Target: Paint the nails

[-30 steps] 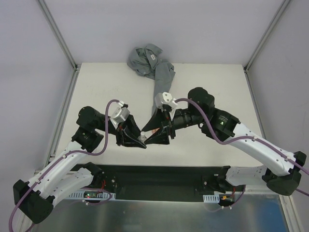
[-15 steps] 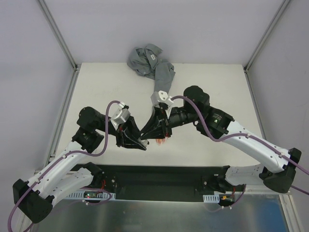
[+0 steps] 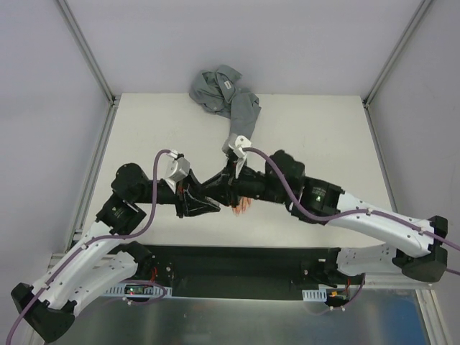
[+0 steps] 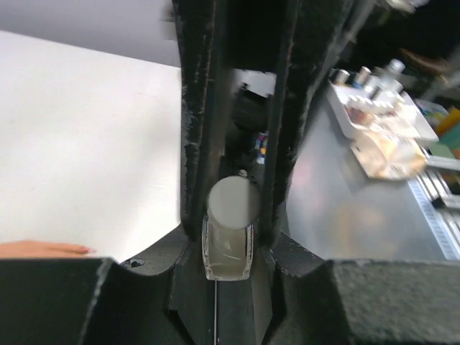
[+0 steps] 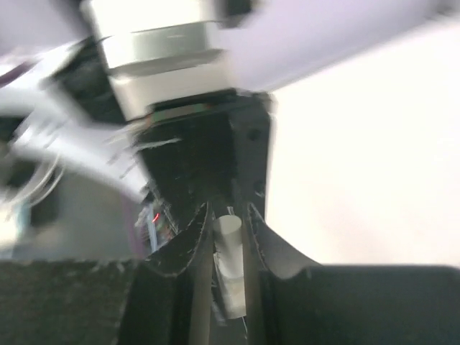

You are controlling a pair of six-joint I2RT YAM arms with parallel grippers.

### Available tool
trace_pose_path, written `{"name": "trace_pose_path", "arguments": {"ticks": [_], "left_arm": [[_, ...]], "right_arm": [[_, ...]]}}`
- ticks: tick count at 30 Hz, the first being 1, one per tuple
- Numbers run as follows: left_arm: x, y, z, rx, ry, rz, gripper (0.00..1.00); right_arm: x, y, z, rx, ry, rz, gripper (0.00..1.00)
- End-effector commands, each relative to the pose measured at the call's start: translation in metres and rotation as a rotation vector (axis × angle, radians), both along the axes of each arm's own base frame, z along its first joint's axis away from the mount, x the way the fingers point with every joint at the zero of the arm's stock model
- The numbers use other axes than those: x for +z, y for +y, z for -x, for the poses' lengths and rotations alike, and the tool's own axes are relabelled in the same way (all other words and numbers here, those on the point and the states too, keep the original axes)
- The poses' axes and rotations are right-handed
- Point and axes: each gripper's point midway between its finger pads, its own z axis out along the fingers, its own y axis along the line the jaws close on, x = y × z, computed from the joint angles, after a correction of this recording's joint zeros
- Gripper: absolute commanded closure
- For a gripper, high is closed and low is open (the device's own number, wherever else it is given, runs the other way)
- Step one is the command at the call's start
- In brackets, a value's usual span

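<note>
Peach mannequin hand point(image 3: 241, 205) with grey sleeve point(image 3: 241, 115) lies on the white table point(image 3: 323, 129), its nails point(image 3: 241, 210) too small to resolve, just beside both grippers. Left gripper point(image 4: 231, 208) clamps a small clear bottle point(image 4: 228, 257); right gripper point(image 5: 229, 241) pinches narrowly on its white cap point(image 5: 229, 228).

The top camera looks steeply down from far above the small clear bottle point(image 4: 228, 248), while both wrist cameras face it closely from opposite sides, sharing it.
</note>
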Motion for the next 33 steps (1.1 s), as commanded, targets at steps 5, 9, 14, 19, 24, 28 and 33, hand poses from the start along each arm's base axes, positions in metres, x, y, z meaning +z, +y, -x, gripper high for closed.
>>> {"name": "trace_pose_path", "arguments": {"ticks": [5,9,14,19,24,28,33], "left_arm": [[0.030,0.027,-0.079,0.529,-0.120,0.098,1.00],[0.030,0.025,-0.072,0.493,-0.130,0.117,1.00],[0.029,0.026,-0.072,0.498,-0.125,0.116,1.00],[0.025,0.020,-0.064,0.425,-0.129,0.098,1.00],[0.024,0.011,-0.048,0.290,-0.129,0.077,1.00],[0.021,0.004,-0.029,0.142,-0.126,0.060,1.00],[0.021,0.004,0.010,-0.118,-0.126,0.059,1.00]], "right_arm": [[-0.069,-0.026,-0.026,-1.028,0.185,0.016,1.00],[-0.066,-0.015,-0.022,-0.994,0.134,0.028,0.99],[-0.061,-0.018,-0.021,-0.970,0.079,0.066,0.95],[-0.038,-0.029,-0.018,-0.883,-0.005,0.115,0.55],[-0.014,-0.036,-0.009,-0.694,-0.067,0.113,0.28],[-0.007,-0.035,0.007,-0.393,-0.111,0.116,0.21],[0.008,-0.049,0.027,-0.060,-0.141,0.042,0.21]]}}
